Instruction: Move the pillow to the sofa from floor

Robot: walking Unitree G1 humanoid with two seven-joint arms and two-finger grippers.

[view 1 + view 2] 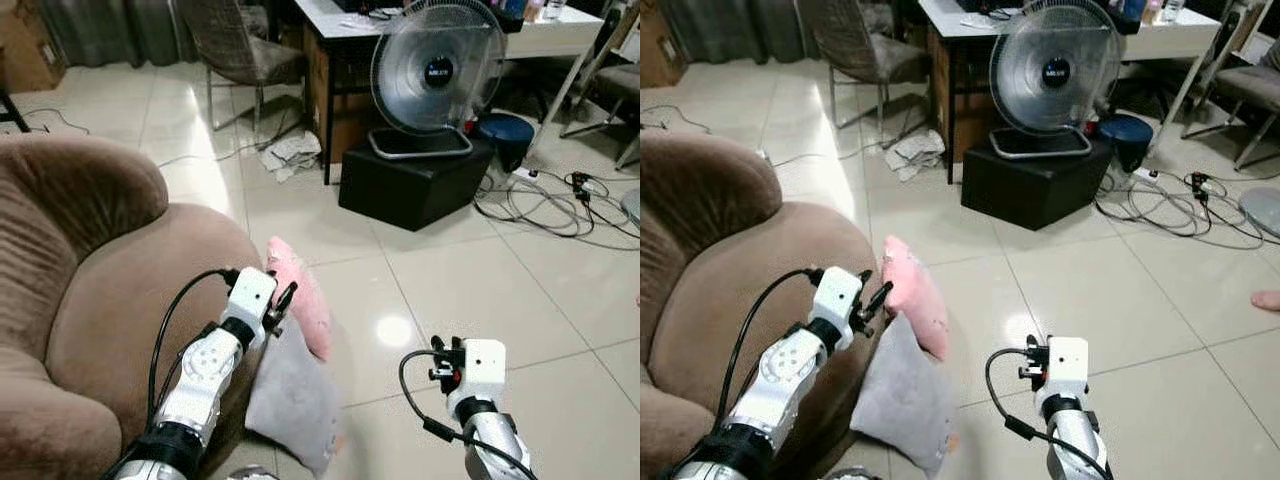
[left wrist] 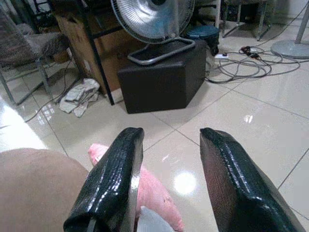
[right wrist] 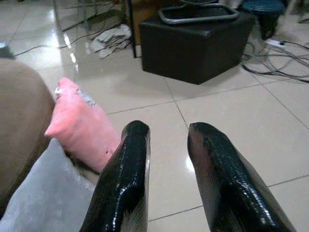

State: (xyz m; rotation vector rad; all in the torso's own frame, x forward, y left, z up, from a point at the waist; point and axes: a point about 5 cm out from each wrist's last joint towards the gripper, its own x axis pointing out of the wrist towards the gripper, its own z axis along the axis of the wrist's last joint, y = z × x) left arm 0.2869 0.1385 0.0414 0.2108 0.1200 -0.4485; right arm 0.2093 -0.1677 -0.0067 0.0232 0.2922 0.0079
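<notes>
**Operator:** Nearest to me are the two arms. I hold the left gripper above the sofa edge, just beside the top of the pink pillow. Its fingers are spread apart and they hold nothing.

**Colleague:** And the right one?

**Operator:** I see the right gripper over the bare tile floor, apart from the pillows, fingers also parted, with nothing between them.

**Colleague:** Where is the pillow exactly?

**Operator:** On the floor. The pink pillow leans against the front of the brown sofa. A grey pillow lies just below it, touching it and also leaning against the sofa.

**Colleague:** What is behind?

**Operator:** A fan stands on a black box, and cables lie on the tiles beside it.
</notes>
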